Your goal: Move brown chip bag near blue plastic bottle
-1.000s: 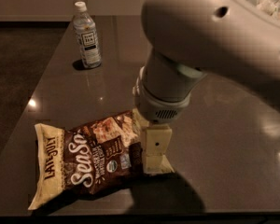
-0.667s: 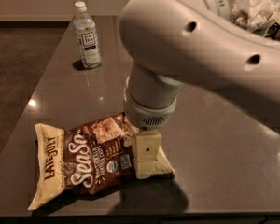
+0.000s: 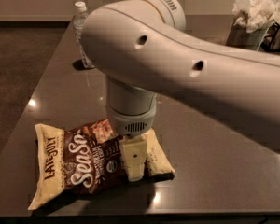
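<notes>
Claw (image 3: 134,170), perhaps touching, over left-right bag (image 3: 81,164)

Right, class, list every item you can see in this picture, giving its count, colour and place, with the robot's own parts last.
brown chip bag: one, dark brown with cream ends, lying flat near the table's front edge.
blue plastic bottle: one, clear bluish with a white cap, upright at the far left, partly hidden by the arm.
paper wads: a bunch, white, in a holder at the far right.
table: one, dark grey, under everything.
arm: one, white, reaching in from the right.
gripper: one, cream, pointing down at the bag's right part.
</notes>
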